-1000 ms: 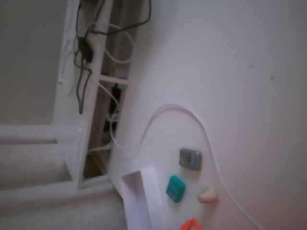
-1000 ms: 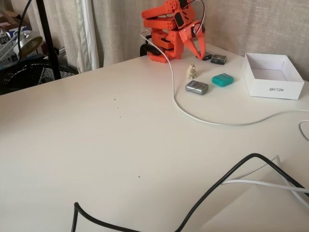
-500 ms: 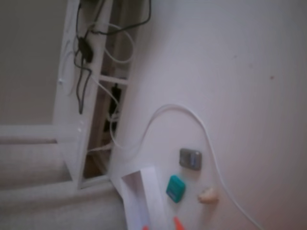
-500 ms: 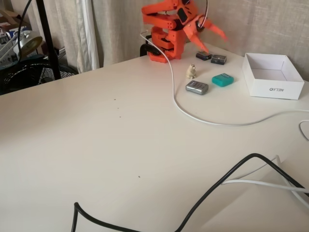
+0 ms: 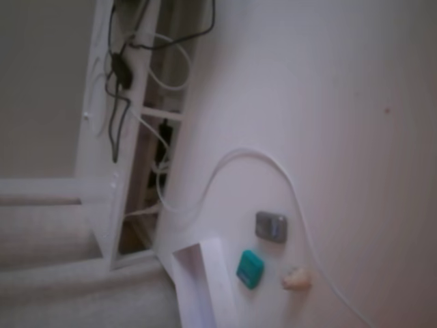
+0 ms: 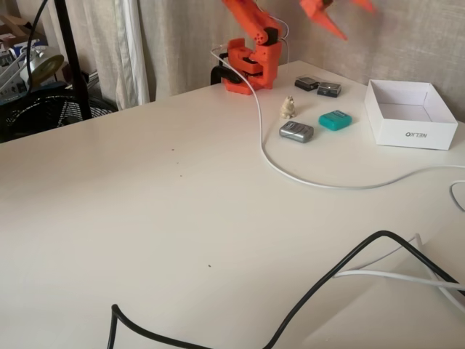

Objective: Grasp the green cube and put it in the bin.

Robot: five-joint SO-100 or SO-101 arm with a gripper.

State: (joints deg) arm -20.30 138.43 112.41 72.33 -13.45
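Risen since a second ago, end effector (image 6: 347, 16) hangs spread and empty; cube (image 6: 335, 120) sits beside bin (image 6: 410, 132) near tabletop's far edge.

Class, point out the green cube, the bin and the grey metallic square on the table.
green cube (image 6: 335, 120), a fixed view, its top face.
bin (image 6: 410, 134), a fixed view, its lettered front wall.
grey metallic square (image 6: 296, 131), a fixed view, its top.

A small teal-green cube (image 6: 335, 120) with rounded edges lies flat on the white table in the upper right of a fixed view. Just right of it, apart, stands the bin (image 6: 407, 134), a white open-top box, empty inside, with lettering on its near wall.
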